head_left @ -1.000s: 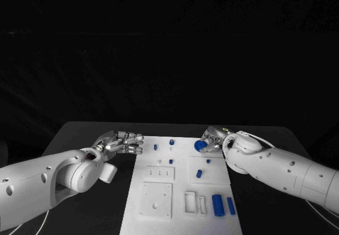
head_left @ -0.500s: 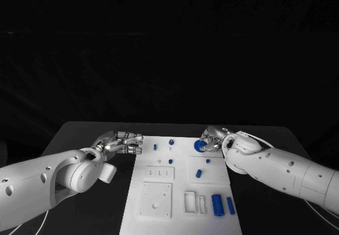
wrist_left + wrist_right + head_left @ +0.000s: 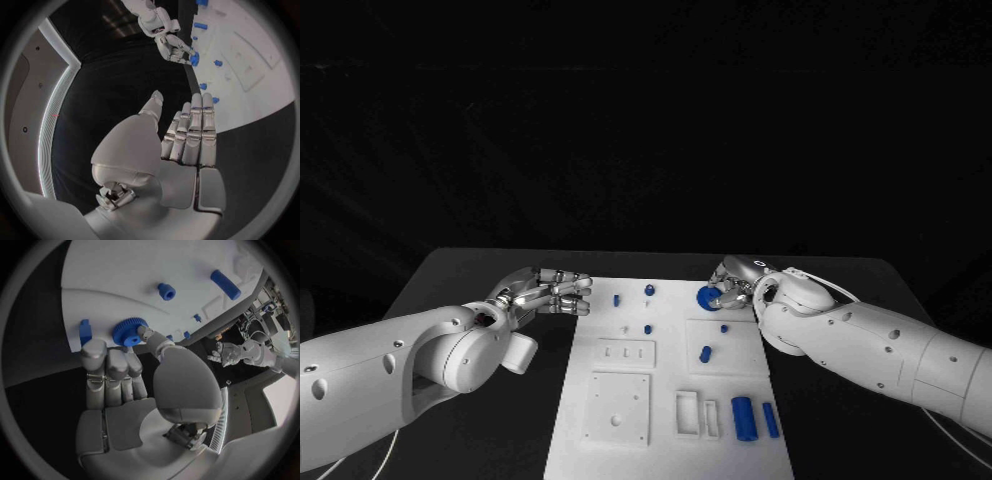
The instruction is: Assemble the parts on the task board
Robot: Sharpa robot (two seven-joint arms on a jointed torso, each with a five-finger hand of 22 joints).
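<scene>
The white task board [image 3: 669, 362] lies in the middle of the table. My right hand [image 3: 733, 282] hovers over its far right corner and pinches a blue gear [image 3: 710, 297] between thumb and fingers; the right wrist view shows the toothed gear [image 3: 130, 331] at my fingertips [image 3: 125, 353], just above the board [image 3: 125, 275]. My left hand [image 3: 545, 293] hangs beside the board's far left edge and holds nothing. In the left wrist view its fingers [image 3: 190, 125] lie side by side with the thumb apart.
Small blue parts stand at the board's far end [image 3: 651, 291] and middle [image 3: 707, 353]. Two blue cylinders [image 3: 744, 418] lie at the near right beside white slots [image 3: 689, 412]. A white square plate [image 3: 619, 406] sits near left. Black table [image 3: 473, 275] flanks the board.
</scene>
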